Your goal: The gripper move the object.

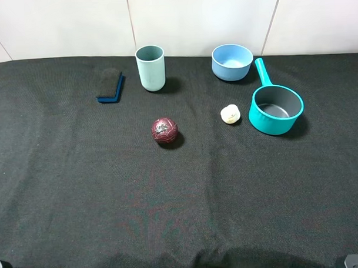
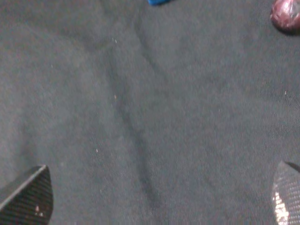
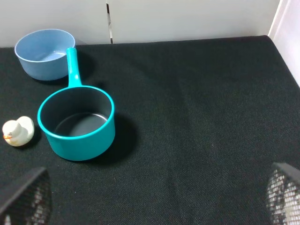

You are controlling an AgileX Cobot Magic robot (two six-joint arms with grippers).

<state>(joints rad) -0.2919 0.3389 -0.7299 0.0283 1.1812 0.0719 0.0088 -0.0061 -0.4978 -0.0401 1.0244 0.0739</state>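
The object, a flat sponge block (image 1: pixel 110 84) with a black top over a blue base, lies on the black cloth at the back left, just left of a pale green cup (image 1: pixel 151 67). Only its blue corner (image 2: pixel 158 2) shows in the left wrist view. My left gripper (image 2: pixel 159 201) is open and empty, its fingertips (image 2: pixel 28 197) wide apart over bare cloth, well short of the sponge. My right gripper (image 3: pixel 154 201) is open and empty, near the front right. The exterior view shows only grey bits of the arms at its bottom corners.
A dark red ball (image 1: pixel 165 130) sits mid-table and shows in the left wrist view (image 2: pixel 286 15). A cream lump (image 1: pixel 230 114), a teal saucepan (image 1: pixel 276 109) and a light blue bowl (image 1: pixel 232 61) stand at the back right. White wall lies behind the table.
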